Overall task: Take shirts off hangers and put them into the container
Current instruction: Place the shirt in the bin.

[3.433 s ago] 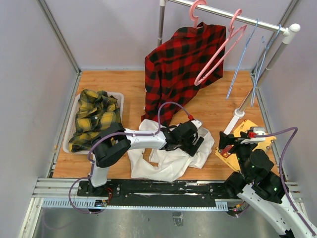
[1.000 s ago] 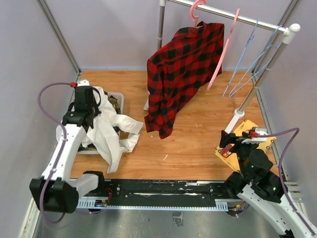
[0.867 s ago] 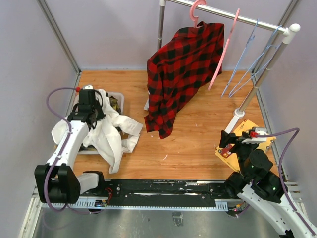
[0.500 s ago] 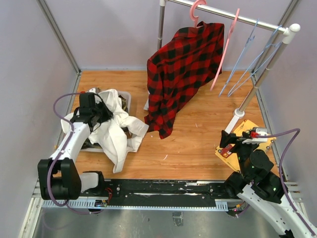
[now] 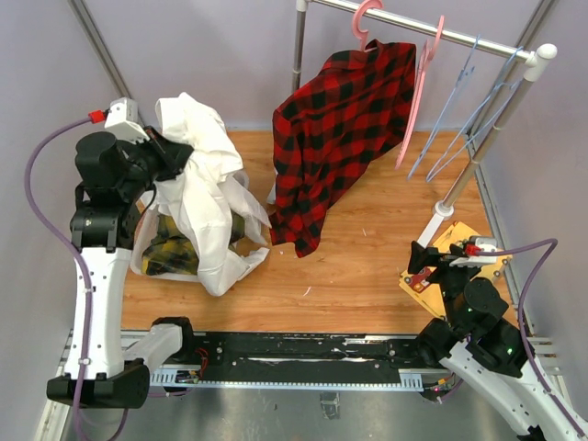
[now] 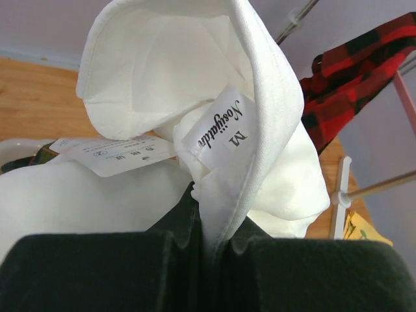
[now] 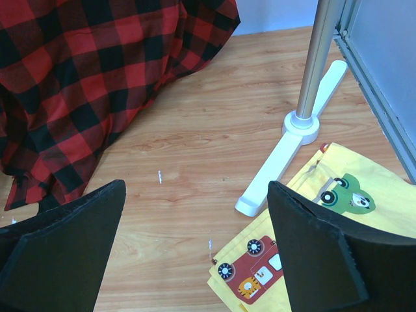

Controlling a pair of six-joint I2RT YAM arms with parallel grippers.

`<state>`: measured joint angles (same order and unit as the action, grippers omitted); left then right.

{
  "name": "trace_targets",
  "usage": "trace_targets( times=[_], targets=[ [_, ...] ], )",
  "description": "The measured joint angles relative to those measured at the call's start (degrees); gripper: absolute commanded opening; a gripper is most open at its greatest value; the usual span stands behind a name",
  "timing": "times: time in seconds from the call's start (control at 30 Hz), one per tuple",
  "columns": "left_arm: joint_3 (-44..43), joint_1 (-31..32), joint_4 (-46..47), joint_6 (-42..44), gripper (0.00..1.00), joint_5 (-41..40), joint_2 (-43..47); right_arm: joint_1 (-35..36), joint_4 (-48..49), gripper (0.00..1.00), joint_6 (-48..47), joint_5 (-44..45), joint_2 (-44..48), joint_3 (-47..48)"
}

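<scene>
Over the last second I lifted my left gripper (image 6: pixel 201 242) from low over the basket (image 5: pixel 135 263) to well above it, and the white shirt (image 5: pixel 207 197) came up with it; where it had lain spread across the basket's rim and the wooden table (image 5: pixel 367 266), it now hung in a long bundle from my closed fingers, its lower end trailing over the basket's right side onto the table; I judged this a gathering lift, meant to draw the loose cloth together so it could be lowered inside, so this shirt was not yet put away; my left jaws were shut tight on the white shirt's collar, right beside the size label, as my wrist view showed, with the fabric folded up and over above the fingers; the yellow plaid shirt (image 5: pixel 170 255) already lay in the basket, partly hidden behind the hanging white cloth; the red plaid shirt (image 5: pixel 335 138) had not moved and was still on its pink hanger (image 5: pixel 366 18) on the rail (image 5: pixel 478 41), so it remained to be done; the other pink hanger (image 5: pixel 418 92) and the blue hangers (image 5: pixel 459 101) hung bare; my right gripper (image 7: pixel 195 240) had stayed where it was, low near the rack's foot (image 7: pixel 296 140) and the yellow cloth (image 7: pixel 312 227), its jaws spread wide and holding nothing.
</scene>
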<state>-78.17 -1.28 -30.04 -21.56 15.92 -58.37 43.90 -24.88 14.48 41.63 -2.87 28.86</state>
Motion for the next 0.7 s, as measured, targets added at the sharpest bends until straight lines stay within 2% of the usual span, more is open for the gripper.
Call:
trace_targets(
  times=[0.1, 0.23, 0.47, 0.63, 0.7],
  targets=[
    [-2.1, 0.0, -0.9, -0.4, 0.01, 0.6, 1.0, 0.0, 0.0, 0.91, 0.0, 0.0, 0.0, 0.0],
    [-0.5, 0.0, -0.7, -1.3, 0.01, 1.3, 1.7, 0.0, 0.2, 0.91, 0.0, 0.0, 0.0, -0.2],
    [15.9, -1.8, 5.7, -6.1, 0.01, 5.8, 0.2, 0.0, 0.3, 0.91, 0.0, 0.0, 0.0, -0.3],
    [25.9, -8.8, 7.9, -9.5, 0.00, 4.7, -0.4, 0.0, 0.3, 0.92, 0.0, 0.0, 0.0, -0.3],
    [30.0, -12.3, 10.2, -11.2, 0.05, 3.6, -0.2, 0.0, 0.5, 0.91, 0.0, 0.0, 0.0, -0.3]
  ],
)
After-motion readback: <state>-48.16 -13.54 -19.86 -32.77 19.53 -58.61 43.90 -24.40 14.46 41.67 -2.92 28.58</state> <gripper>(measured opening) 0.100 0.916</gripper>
